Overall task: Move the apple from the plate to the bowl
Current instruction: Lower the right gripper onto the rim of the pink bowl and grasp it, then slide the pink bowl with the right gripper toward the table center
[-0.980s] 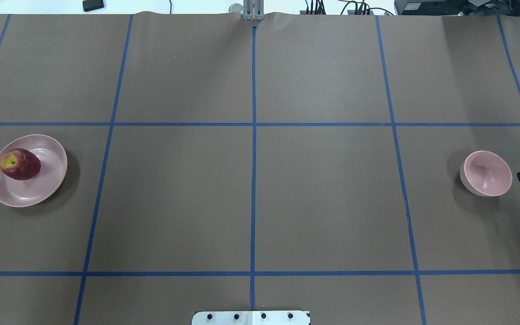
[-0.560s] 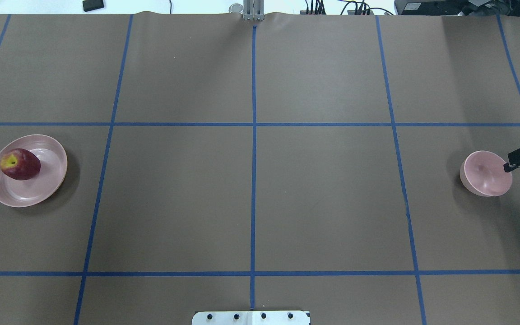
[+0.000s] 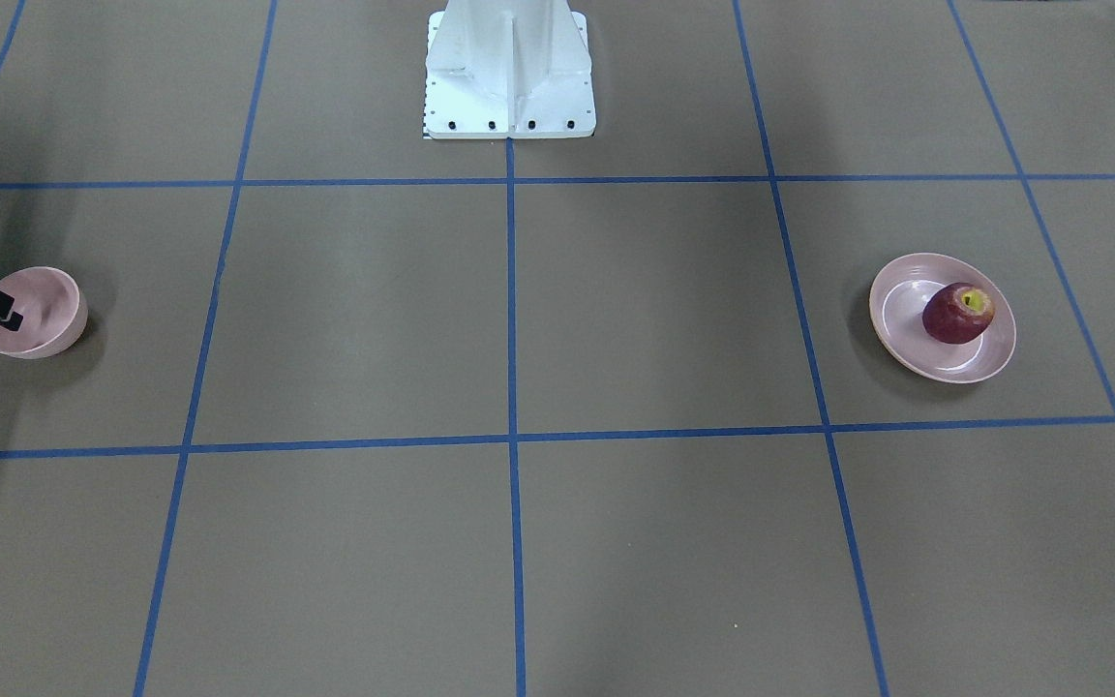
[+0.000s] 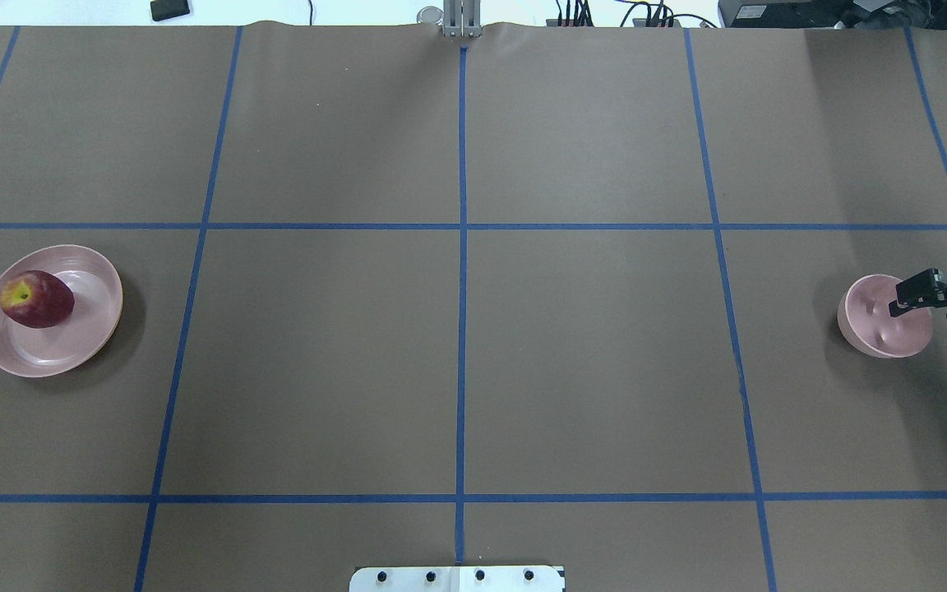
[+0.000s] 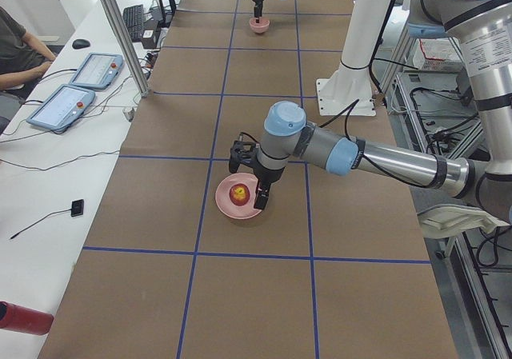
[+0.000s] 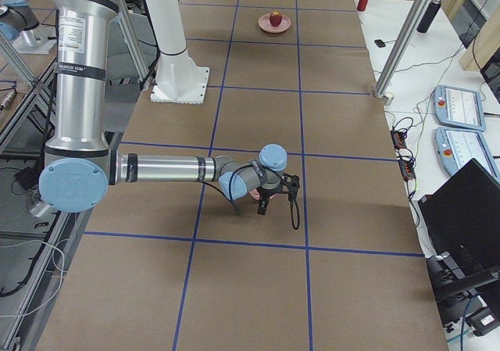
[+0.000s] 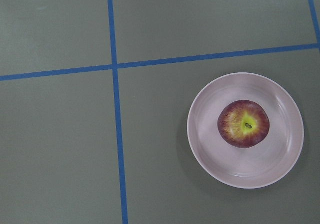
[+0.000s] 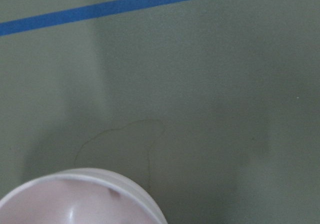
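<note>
Closest to the robot is the white metal base mount (image 4: 457, 578) at the table edge. The brown table sheet with blue tape grid (image 4: 588, 362) runs out from there.

Middle row, robot's left end:
- The small dark red apple with a yellow-green stem patch (image 4: 36, 298) sits roughly mid-way on the wide shallow pale pink plate (image 4: 79, 347), dimple up. It hasn't been picked yet.
- The left gripper (image 5: 246, 181) hangs high over that end, well apart from the apple.
- Its wrist view has the plate low and right in frame, so it isn't centred over the plate.
- The left gripper is open. The front view catches only an edge of it.

Same row, robot's right end:
- The small deep round pale pink bowl (image 4: 868, 330) is empty, with nearly the whole table between it and the plate.
- The right gripper (image 4: 922, 316) is at the bowl with its jaws spread.
- One finger (image 4: 911, 296) is over the bowl's inside; the other is outside the wall on the outboard side.
- That reads as a rim-pinch setup. I can't tell if it's touching the rim.

My guess at why: the apple and bowl each sit at a different arm's end. So the right arm fetches or steadies the bowl while the left arm takes the apple.

Risk: pinching the thin wall of a round bowl could tip or skid it.

At the far edge, off the sheet, are a metal bracket (image 4: 461, 20), cables (image 4: 646, 15) and a small black box (image 4: 169, 9). None of them are in play.
</note>
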Tool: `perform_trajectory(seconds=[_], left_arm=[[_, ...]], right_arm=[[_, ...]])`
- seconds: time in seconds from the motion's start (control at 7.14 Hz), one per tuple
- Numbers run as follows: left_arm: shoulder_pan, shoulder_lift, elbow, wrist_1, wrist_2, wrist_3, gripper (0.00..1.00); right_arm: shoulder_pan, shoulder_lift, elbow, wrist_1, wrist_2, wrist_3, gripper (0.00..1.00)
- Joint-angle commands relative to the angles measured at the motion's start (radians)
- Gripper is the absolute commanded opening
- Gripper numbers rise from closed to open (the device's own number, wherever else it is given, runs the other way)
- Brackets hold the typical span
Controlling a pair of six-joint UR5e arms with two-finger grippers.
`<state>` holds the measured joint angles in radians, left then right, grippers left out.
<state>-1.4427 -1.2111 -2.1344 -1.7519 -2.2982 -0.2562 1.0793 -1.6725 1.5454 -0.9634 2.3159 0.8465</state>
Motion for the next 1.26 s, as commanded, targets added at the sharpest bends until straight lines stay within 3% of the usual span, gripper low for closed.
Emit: perform_trajectory(seconds=[0.0,0.56,0.84,1.12], left_arm=[[0.001,-0.001,0.001,0.0,-0.004,0.0,0.98],[0.002,0.001,0.004,0.0,-0.007,-0.002,0.98],[0.001,0.001,0.001,0.0,-0.01,-0.002,0.98],[0.001,0.005,-0.009,0.005,-0.012,-0.002,0.98]], right_arm=[[-0.009,-0.003,0.008,0.075,0.006,0.081,0.0],[-0.009,-0.041,0.024,0.169,0.026,0.068,0.0],[-0.009,-0.026,0.117,0.169,0.074,0.109,0.0],[-0.051,0.096,0.147,0.163,0.062,0.321,0.0]])
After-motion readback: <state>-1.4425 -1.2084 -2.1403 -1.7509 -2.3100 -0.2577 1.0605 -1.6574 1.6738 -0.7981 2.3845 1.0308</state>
